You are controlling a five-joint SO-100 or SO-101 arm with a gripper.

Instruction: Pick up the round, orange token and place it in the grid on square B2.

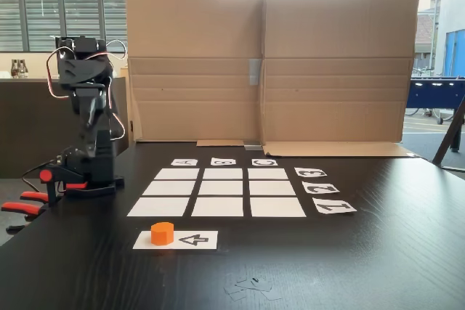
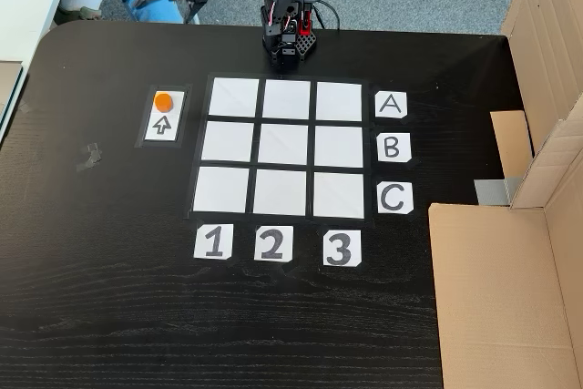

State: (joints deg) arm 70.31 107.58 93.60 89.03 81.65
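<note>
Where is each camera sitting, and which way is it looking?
A fixed view: low at the table's edge, looking level across the grid toward a cardboard wall; the raised arm stands at left.
Another fixed view: high above, looking down on the table; the arm's base is at the top edge.
Both fixed views share the token on the arrow card, the grid and the lettered cards.

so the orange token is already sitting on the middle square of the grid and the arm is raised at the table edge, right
Not quite. The token sits on the long white arrow card beside the grid, not on the middle square, which is blank in the fixed view from above. The arm is indeed raised at the table edge.
</note>
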